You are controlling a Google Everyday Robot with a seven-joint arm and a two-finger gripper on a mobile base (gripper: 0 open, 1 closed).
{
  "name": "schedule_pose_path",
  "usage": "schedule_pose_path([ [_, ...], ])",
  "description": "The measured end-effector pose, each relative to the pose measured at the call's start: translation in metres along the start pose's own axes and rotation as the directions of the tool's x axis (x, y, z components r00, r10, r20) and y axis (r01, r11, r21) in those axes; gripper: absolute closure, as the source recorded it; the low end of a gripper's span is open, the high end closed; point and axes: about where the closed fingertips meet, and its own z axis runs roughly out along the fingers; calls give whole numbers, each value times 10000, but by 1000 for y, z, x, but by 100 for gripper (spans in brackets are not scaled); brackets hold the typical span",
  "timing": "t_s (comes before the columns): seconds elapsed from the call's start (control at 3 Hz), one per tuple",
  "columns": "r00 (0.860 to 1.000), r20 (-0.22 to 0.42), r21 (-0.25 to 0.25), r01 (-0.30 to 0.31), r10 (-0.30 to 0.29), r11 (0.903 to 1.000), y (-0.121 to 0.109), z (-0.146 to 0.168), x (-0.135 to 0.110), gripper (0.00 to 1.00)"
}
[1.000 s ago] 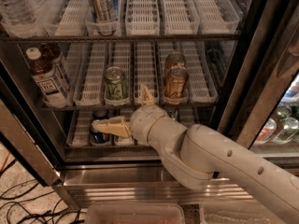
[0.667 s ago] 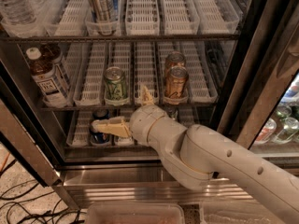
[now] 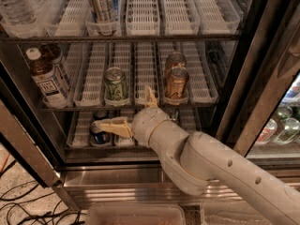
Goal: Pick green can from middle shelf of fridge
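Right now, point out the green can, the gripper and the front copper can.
green can (image 3: pixel 116 84): camera view, middle of its green label.
gripper (image 3: pixel 123 107): camera view, midway between its open fingertips, just below and right of the green can.
front copper can (image 3: pixel 177 83): camera view, middle of its side.

Dim, warm light falls from above into the fridge (image 3: pixel 243 64). The white top trays (image 3: pixel 187 8) glow brightest, and the lower tiers sink into shadow. Soft glare lies on the steel base (image 3: pixel 117 182) and the pale arm (image 3: pixel 225 168). The gripper (image 3: pixel 124 109), jaws spread, hangs half-lit just below the middle shelf (image 3: pixel 206 86).
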Motion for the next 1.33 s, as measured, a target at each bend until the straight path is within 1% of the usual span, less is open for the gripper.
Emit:
schedule_pose_path([
  [0.33,10000,70,59,-13,13,10000,-2,1,2,19],
  [0.67,10000,71,59,-13,12,10000,-2,1,2,53],
  [1.33,10000,71,59,-14,13,10000,-2,1,2,32],
])
